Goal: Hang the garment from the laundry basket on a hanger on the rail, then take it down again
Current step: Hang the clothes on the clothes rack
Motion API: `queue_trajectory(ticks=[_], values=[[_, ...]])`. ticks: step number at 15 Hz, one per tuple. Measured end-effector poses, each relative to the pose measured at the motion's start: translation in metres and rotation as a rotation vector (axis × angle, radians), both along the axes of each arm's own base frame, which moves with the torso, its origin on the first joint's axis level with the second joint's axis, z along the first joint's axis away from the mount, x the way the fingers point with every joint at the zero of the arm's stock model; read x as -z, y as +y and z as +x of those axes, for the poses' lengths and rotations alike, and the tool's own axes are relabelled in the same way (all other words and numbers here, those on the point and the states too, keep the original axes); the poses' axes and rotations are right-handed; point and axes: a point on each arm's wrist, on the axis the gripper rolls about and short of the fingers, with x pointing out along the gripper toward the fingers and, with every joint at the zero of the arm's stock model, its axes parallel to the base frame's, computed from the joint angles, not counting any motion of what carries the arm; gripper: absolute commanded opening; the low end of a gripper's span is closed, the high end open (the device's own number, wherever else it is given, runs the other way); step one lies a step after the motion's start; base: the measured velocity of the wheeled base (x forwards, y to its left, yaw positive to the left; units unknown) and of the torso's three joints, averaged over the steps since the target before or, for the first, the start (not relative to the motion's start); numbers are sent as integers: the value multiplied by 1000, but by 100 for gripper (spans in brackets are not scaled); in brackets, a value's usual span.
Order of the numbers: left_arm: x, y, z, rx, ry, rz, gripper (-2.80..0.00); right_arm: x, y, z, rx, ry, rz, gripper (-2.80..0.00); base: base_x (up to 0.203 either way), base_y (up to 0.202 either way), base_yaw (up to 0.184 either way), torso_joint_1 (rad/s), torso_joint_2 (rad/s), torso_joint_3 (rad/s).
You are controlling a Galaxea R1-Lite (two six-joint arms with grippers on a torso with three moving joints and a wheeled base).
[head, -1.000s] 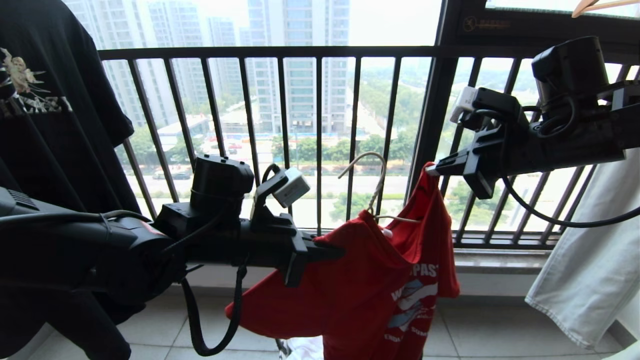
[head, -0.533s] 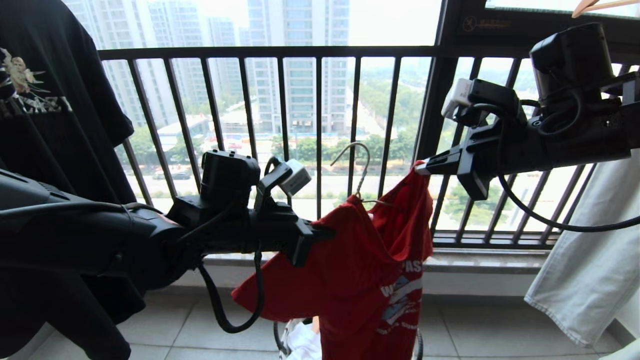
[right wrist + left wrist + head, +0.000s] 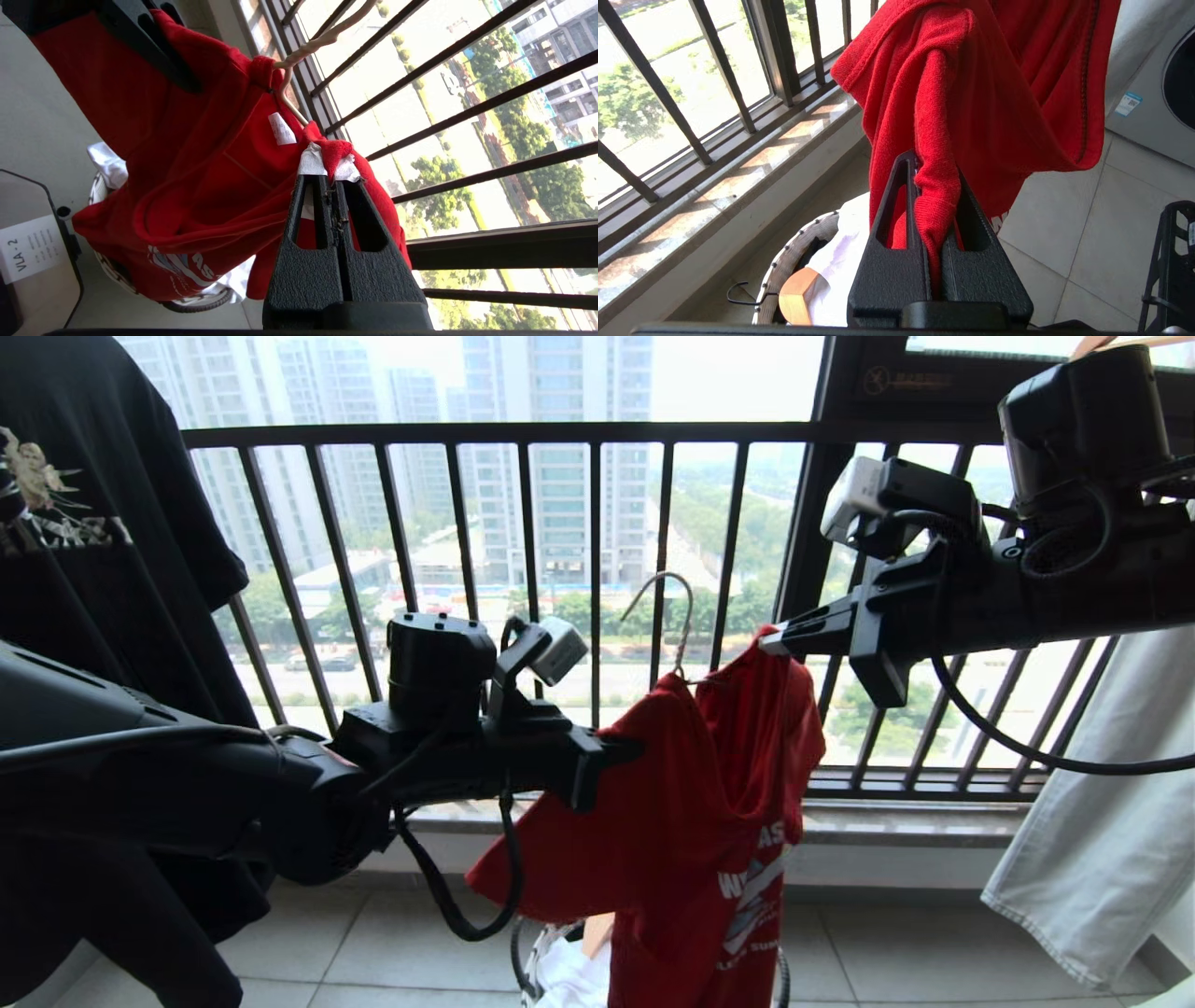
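Red T-shirt held up on its hanger by both grippers, above the basket.

The left gripper has its jaws clenched on the garment at 9 o'clock; the right gripper, jaws clenched on fabric at 1 o'clock. The hanger hook rises from the collar, before the window railing. The laundry basket sits at 6 o'clock.

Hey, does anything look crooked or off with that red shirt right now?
The red T-shirt sits lopsided on the hanger: right gripper pinches one shoulder high, left gripper holds the other lower, bunched.
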Motion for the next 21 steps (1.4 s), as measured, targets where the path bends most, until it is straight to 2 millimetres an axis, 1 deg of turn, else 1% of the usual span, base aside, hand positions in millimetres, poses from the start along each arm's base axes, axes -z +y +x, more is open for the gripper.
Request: queue_trajectory(ticks=[3,8,12,15,17,21], values=[[0,-8,2,-48,-38,-58,-280,-2,2,-1,-1,4,14,-280,0,0,0,0,0,0],[1,-17,1,-45,-48,-126,-280,-21,18,10,10,15,125,-280,0,0,0,0,0,0],[-1,-22,1,-85,-84,-175,-280,-20,34,15,-20,32,141,-280,0,0,0,0,0,0],[-7,-23,0,-106,-118,-215,-280,-24,46,11,-21,54,180,-280,0,0,0,0,0,0],[-14,-23,-3,-119,-135,-252,-280,-28,50,11,-8,51,196,-280,0,0,0,0,0,0],[-23,-21,-12,-108,-148,-271,-280,-38,58,11,36,39,238,-280,0,0,0,0,0,0]])
